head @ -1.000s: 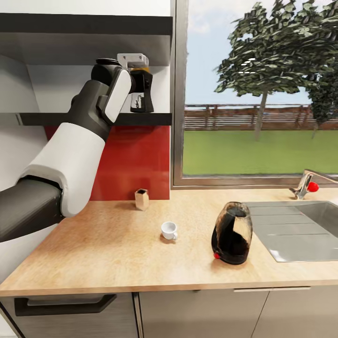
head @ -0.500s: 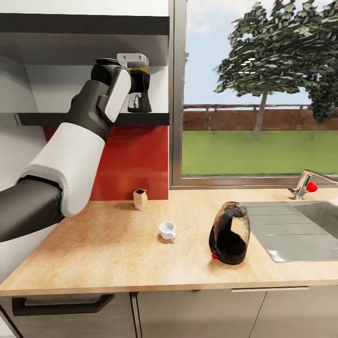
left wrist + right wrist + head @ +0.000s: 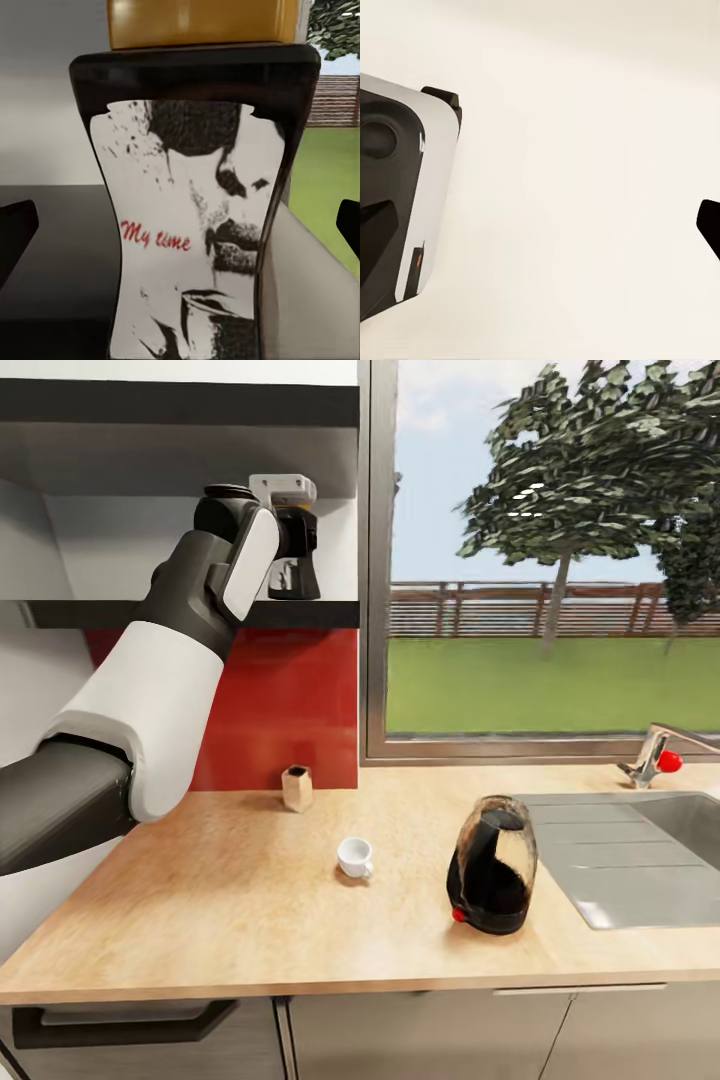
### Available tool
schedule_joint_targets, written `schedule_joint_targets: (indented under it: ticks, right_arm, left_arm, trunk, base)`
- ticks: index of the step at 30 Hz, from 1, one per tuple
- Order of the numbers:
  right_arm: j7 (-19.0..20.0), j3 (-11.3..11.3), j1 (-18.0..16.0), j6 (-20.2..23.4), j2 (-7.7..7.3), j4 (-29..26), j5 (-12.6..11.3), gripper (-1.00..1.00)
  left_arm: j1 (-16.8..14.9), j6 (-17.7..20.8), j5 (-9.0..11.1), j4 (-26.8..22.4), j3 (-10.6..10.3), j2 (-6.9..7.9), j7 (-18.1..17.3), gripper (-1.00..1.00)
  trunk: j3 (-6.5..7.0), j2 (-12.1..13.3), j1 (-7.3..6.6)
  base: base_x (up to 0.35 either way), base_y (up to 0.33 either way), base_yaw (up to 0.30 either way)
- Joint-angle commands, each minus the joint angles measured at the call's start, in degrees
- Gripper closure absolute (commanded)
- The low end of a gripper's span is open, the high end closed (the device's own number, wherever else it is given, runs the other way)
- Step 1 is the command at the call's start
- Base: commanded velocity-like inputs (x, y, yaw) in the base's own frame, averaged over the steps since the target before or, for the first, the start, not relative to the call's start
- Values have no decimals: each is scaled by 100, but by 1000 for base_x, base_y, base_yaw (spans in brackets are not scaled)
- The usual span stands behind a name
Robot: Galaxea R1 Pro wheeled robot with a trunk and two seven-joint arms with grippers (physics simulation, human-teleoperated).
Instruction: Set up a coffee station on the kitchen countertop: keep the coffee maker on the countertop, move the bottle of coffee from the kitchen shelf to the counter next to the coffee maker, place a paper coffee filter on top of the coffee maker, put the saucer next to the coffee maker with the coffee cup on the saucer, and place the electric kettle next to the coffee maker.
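Note:
The bottle of coffee (image 3: pixel 195 225), a dark jar with a yellow-gold lid and a white label, stands on the thin dark kitchen shelf (image 3: pixel 150 613). My left gripper (image 3: pixel 298 565) is raised to it and open. Its fingertips (image 3: pixel 15 240) flank the jar with small gaps on both sides. On the wood-grain kitchen countertop (image 3: pixel 230 920) sit the white coffee cup (image 3: pixel 355 856) and, to its right, the dark glass electric kettle (image 3: pixel 491 878). In the right wrist view my right gripper (image 3: pixel 540 232) is open before a plain pale surface. The coffee maker and saucer are out of view.
A small tan open-topped piece (image 3: pixel 297 787) stands by the red back wall; I cannot tell what it is. The steel sink (image 3: pixel 640 850) and a tap with a red knob (image 3: pixel 655 758) lie right of the kettle. A thicker dark slab (image 3: pixel 180 405) hangs above the shelf.
The head view has shifted a little, so everything on the counter sits slightly differently in the picture. My left gripper stays open around the bottle, hardly moved.

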Motion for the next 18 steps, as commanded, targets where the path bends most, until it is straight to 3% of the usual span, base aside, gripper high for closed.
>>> schedule_joint_targets:
  ticks: [1,18]
  right_arm:
    - [43,34,-9,-34,2,20,-61,-100]
    - [43,34,-9,-34,2,21,-61,-100]
  left_arm:
    - [-6,12,60,-1,-8,0,53,-100]
    - [-6,12,60,0,-7,0,54,-100]
  trunk:
    - [-9,-7,3]
    - [-9,-7,3]
  base:
    - [100,0,0]
    - [77,0,0]
